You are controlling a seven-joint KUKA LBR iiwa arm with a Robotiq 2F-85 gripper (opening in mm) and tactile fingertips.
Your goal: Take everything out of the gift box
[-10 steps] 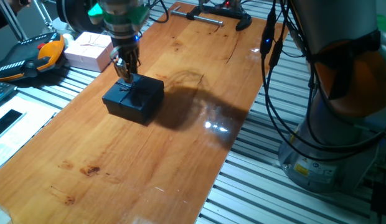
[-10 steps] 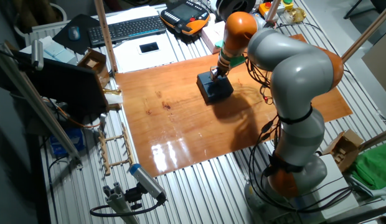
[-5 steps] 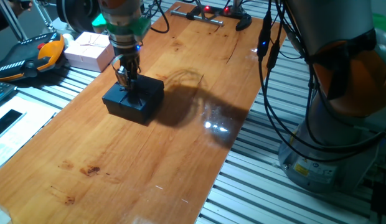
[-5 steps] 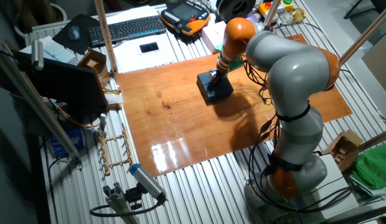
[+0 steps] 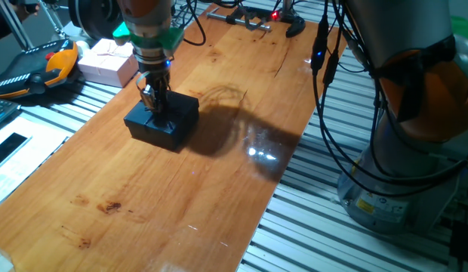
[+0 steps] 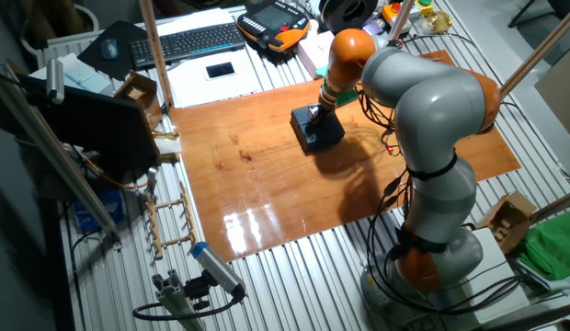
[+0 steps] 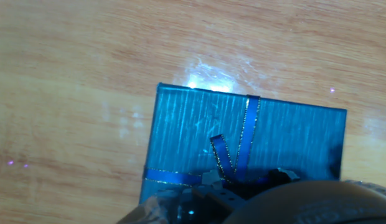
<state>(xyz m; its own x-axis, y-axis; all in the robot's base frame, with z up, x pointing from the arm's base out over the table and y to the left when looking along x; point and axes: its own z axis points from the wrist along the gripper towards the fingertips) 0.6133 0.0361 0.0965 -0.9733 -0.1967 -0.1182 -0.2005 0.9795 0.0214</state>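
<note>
The dark navy gift box stands on the wooden table with its lid on. It also shows in the other fixed view. In the hand view the lid fills the middle, with its thin ribbon bow just ahead of the fingers. My gripper points straight down over the lid's bow, its fingertips at or just above the lid, slightly apart. It also shows in the other fixed view. The two small cubes are hidden inside the closed box.
A pale pink box with ribbon sits just behind the gift box at the table's edge. An orange teach pendant lies to the left off the table. A clamp is at the far end. A keyboard lies beyond the table.
My gripper has come down a little onto the lid's bow and shifted slightly. The box has not moved.
</note>
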